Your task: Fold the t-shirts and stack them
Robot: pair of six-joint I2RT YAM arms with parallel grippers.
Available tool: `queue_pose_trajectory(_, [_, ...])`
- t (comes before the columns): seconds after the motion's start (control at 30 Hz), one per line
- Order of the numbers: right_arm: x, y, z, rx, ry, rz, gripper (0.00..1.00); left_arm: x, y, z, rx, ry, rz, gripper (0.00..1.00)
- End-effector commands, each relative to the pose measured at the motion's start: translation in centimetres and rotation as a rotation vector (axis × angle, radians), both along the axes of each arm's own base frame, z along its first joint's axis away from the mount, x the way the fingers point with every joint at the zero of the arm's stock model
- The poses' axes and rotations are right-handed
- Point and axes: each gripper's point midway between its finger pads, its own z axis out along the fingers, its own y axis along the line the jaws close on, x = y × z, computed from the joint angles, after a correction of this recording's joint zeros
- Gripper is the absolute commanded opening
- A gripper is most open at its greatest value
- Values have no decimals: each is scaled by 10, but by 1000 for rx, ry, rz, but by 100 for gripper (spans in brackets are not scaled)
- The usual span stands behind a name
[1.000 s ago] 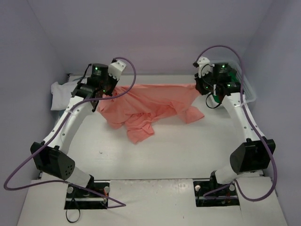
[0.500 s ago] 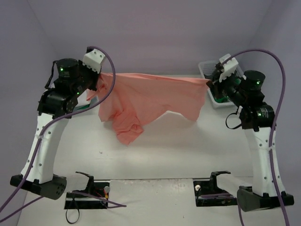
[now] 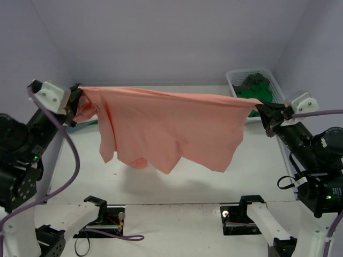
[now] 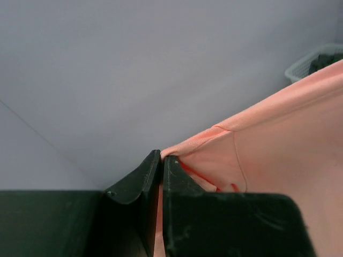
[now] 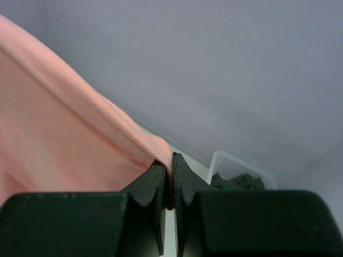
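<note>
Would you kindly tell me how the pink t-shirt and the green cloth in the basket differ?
The pink t-shirt hangs spread in the air, gripped at its top corners by the left gripper and right gripper; the green cloth lies bunched in the basket, untouched. Neither is folded.

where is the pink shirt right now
In the top view the pink shirt hangs spread across the middle above the table, its top corners pinched in the shut jaws of the left gripper and right gripper.
</note>
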Motion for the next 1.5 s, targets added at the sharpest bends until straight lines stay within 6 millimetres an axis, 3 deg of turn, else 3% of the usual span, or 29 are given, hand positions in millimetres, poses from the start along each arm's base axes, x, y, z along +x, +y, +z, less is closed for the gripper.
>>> queue_pose_trajectory(0.0, [0, -13, 25, 37, -79, -75, 0, -29, 18, 42, -45, -151, 51, 0])
queue_pose_trajectory(0.1, [4, -21, 24, 43, -75, -120, 0, -43, 15, 36, -26, -140, 13, 1])
queue_pose_trajectory(0.2, [18, -26, 17, 36, -48, -151, 0, -35, 8, 16, 0, -76, -14, 1])
queue_pose_trajectory(0.3, [43, -28, -8, 7, 24, -167, 0, -9, -5, -23, 53, 31, -49, 1])
queue_pose_trajectory(0.33, [56, -28, -24, -7, 69, -166, 0, 4, -9, -45, 77, 90, -56, 1])
queue_pose_trajectory(0.4, [70, -29, -41, -33, 114, -169, 0, 24, -14, -66, 111, 134, -60, 1])
queue_pose_trajectory(0.6, [124, -24, -125, -111, 332, -127, 0, 89, -34, -139, 182, 279, -84, 1])
queue_pose_trajectory(0.67, [141, -22, -159, -139, 408, -106, 0, 107, -39, -150, 192, 283, -86, 1])
queue_pose_trajectory(0.7, [146, -22, -167, -150, 423, -102, 0, 122, -44, -171, 204, 333, -92, 1])
queue_pose_trajectory(0.8, [173, -25, -212, -198, 514, -100, 0, 155, -56, -204, 225, 406, -117, 1])
queue_pose_trajectory(0.93, [197, -32, -248, -225, 587, -116, 0, 198, -71, -245, 243, 477, -136, 1])
queue_pose_trajectory(0.97, [205, -35, -252, -229, 585, -132, 0, 212, -74, -265, 254, 516, -132, 1])
queue_pose_trajectory(1.0, [212, -36, -265, -237, 611, -135, 0, 223, -77, -266, 255, 507, -131, 1])
queue_pose_trajectory(1.03, [216, -37, -271, -242, 622, -141, 0, 236, -80, -289, 267, 549, -131, 1])
queue_pose_trajectory(1.1, [227, -40, -288, -251, 656, -155, 0, 255, -80, -295, 273, 550, -104, 1])
queue_pose_trajectory(1.17, [237, -42, -294, -249, 649, -172, 0, 275, -80, -322, 282, 596, -74, 1])
queue_pose_trajectory(1.23, [244, -44, -310, -255, 673, -188, 0, 298, -75, -334, 276, 595, -2, 1])
queue_pose_trajectory(1.47, [275, -58, -361, -237, 747, -315, 0, 344, -58, -353, 273, 579, 180, 5])
